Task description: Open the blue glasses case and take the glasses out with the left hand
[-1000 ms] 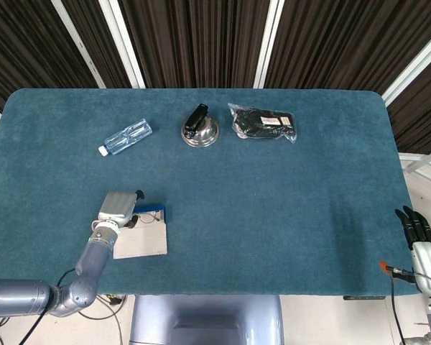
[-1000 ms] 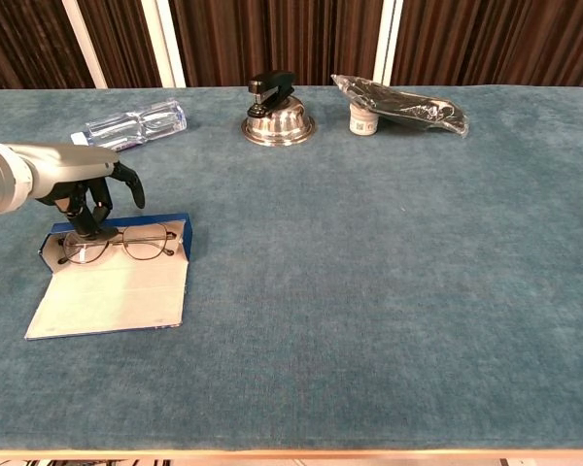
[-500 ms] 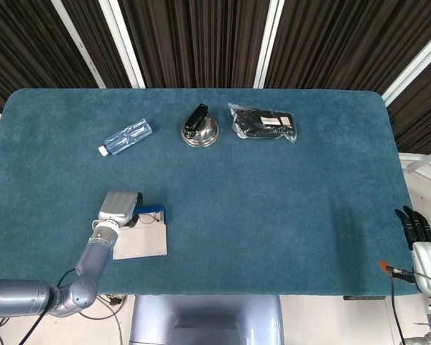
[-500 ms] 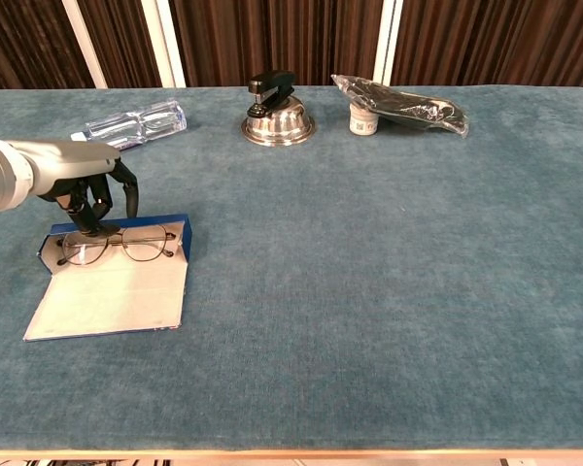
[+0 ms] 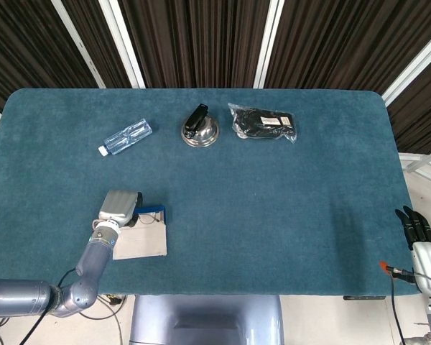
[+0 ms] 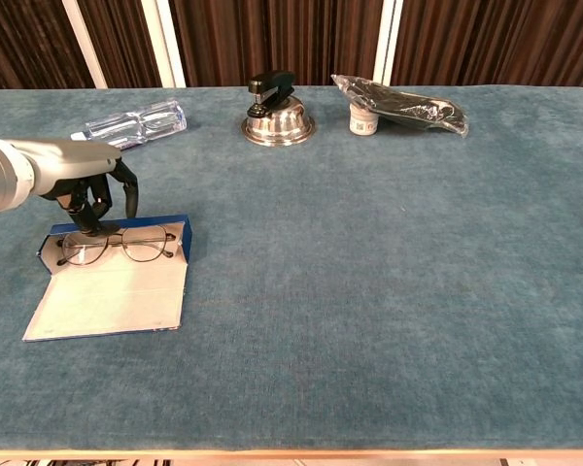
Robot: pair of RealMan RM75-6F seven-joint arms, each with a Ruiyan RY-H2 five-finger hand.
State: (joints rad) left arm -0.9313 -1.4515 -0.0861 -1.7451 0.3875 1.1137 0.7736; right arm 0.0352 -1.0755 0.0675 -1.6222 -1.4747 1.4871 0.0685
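Now, the teal table (image 6: 389, 291) fills nearly the whole chest view, and down in its lower left lies the blue glasses case (image 6: 112, 282), flap folded flat toward the near edge, pale lining up. Left hand (image 6: 89, 186) hangs just above the case's far end, dark fingers (image 6: 105, 202) curled downward, tips right at the left lens side of the glasses (image 6: 117, 245); whether they actually grip the frame I cannot tell. The glasses lie across the case's far part, lenses up. Right hand (image 5: 419, 228) sits off the table at the lower right of the head view, fingers straight and together, holding nothing. Along the top: plastic bottle (image 6: 136, 123), black bag (image 6: 403, 105), metal bell (image 6: 277, 124) with a stapler (image 6: 271, 84) on it.
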